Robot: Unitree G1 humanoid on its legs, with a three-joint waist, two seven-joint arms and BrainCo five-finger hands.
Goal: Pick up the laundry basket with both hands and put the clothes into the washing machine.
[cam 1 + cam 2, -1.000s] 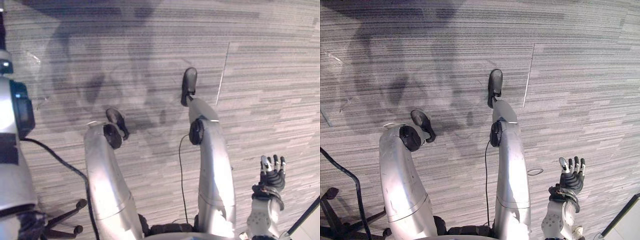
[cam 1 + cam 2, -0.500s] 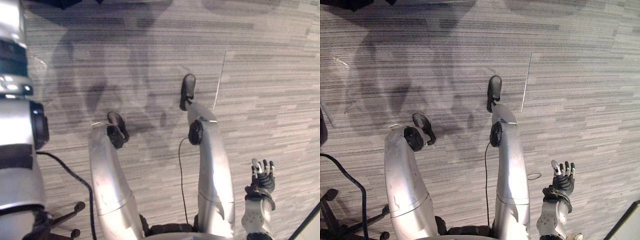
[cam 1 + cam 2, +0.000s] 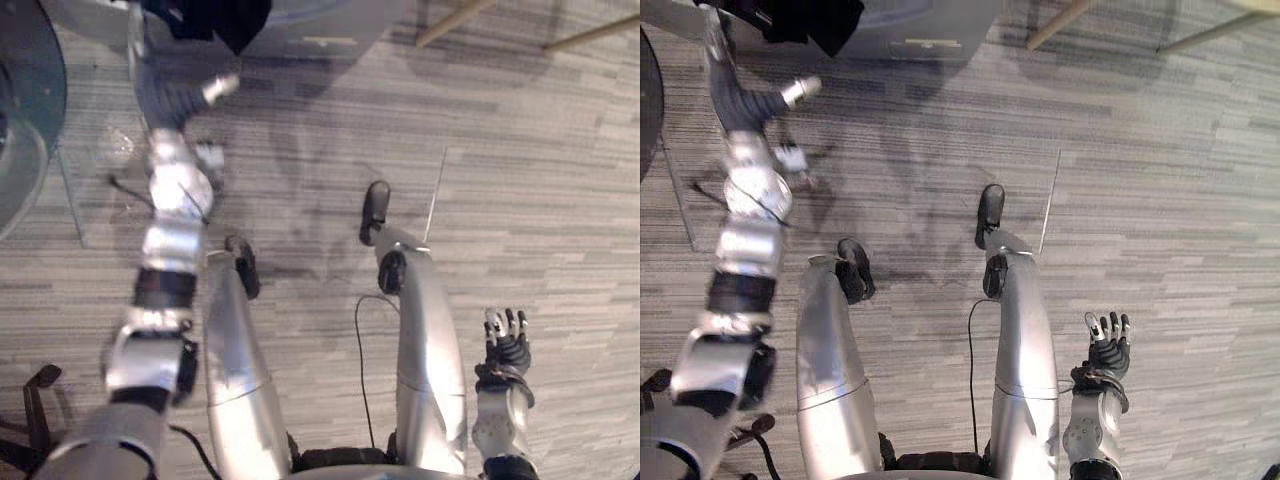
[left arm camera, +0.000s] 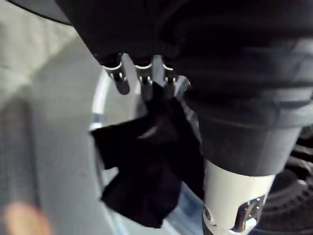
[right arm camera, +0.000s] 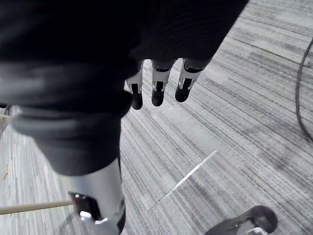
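Note:
My left hand (image 3: 160,97) is stretched far forward and up on the left, fingers spread open and holding nothing, near a black piece of clothing (image 3: 214,15). In the left wrist view the black clothing (image 4: 146,171) hangs beyond my fingers (image 4: 143,81) from the washing machine's round opening (image 4: 100,117). The machine's grey front (image 3: 322,28) lies along the far edge, and its round glass door (image 3: 25,100) stands open at the left. My right hand (image 3: 505,345) hangs low at the right, open and holding nothing, above the carpet (image 5: 220,112).
Grey striped carpet (image 3: 540,180) covers the floor. Two wooden legs (image 3: 452,20) slant in at the far right. A dark chair base (image 3: 35,395) sits at the near left.
The view has shifted forward, bringing the machine into sight. My left arm has swung forward and down to the machine's opening near the black clothing. The right hand stays low.

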